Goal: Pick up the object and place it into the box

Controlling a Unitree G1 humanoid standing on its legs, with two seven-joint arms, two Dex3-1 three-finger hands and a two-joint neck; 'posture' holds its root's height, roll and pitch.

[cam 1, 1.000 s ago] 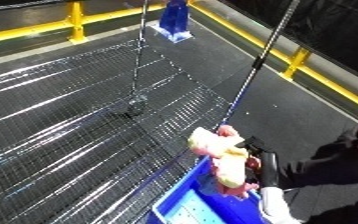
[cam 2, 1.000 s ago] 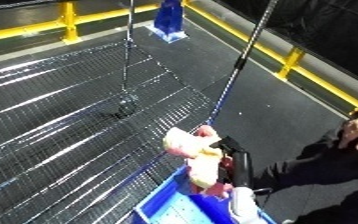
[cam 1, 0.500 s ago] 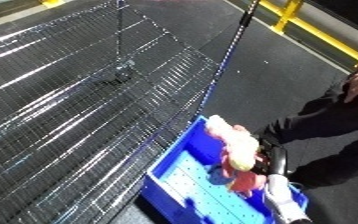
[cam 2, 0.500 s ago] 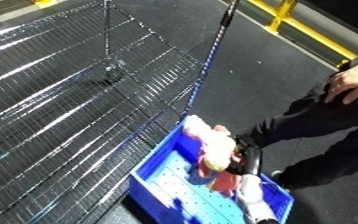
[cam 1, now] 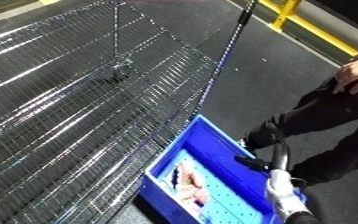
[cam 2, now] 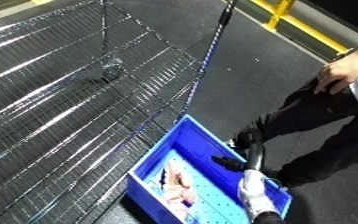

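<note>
A blue plastic bin sits on the dark floor at the lower right, just beside the edge of a large wire-mesh shelf that fills the left and centre of both views. Inside the bin, on its perforated floor, lies a pale pink and cream object, soft-looking and lumpy; what it is exactly cannot be made out. It rests toward the bin's left wall, apart from the hand. The robot's right hand hangs over the bin's right rim, black, at the end of a white and silver forearm that runs off the bottom edge. It holds nothing, and its fingers point left, showing plainly against the blue bin. The left hand shows in neither view. The bin's near end is cut off by the lower edge. A yellow floor rail crosses the upper right corner
</note>
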